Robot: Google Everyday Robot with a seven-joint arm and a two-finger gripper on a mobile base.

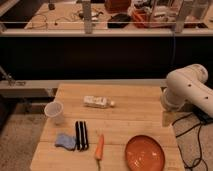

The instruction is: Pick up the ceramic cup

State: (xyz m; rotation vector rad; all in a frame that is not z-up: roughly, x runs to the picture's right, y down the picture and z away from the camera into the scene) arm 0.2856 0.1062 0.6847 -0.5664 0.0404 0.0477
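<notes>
The ceramic cup point(54, 112) is white and stands upright near the left edge of the wooden table point(135, 120). The white arm point(186, 89) shows, at the table's right edge, far from the cup. The gripper is in view at the arm's end.
A small clear bottle point(98, 102) lies on its side right of the cup. In front of the cup are a blue sponge point(65, 141), a black ridged object point(81, 135) and a carrot point(99, 146). An orange bowl point(145, 153) sits front right. A railing and cluttered desks stand behind.
</notes>
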